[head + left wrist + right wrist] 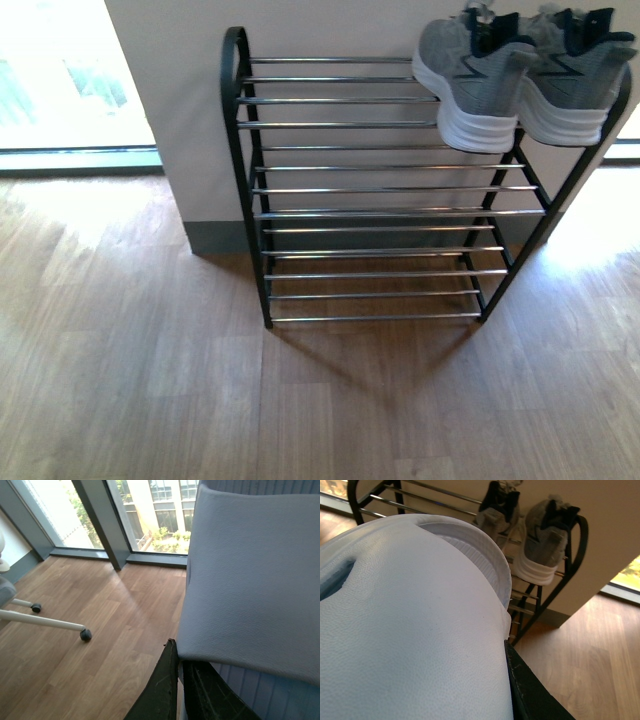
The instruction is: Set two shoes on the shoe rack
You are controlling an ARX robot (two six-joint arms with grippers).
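Left fingers: two dark pads pressed close on the edge of a pale-blue slide, which fills the right part of the left wrist view; clenched on it, as far as shows. Right fingers: only one dark pad visible beside the second slide; the slide sits hard against it and fills about half the view, so likely gripped, but the closure itself cannot be told. Neither arm appears in the front view, so both slides are held off the rack. Rack: black frame, arched sides, chrome rods in tiers, standing on the floor against a beige wall. Grey sneakers already sit on the top tier at its right end, side by side and touching, white soles overhanging the front rod. Rest of the top tier and all lower tiers bare. Judgement: carry stage, slides lifted and not yet delivered. Next move calls for bringing each slide over an open stretch of rods, left of the sneakers or a tier down, level enough to bridge the rods before release. Floor: pale wood planks, glare from tall windows; a white chair base on casters stands near the left arm.
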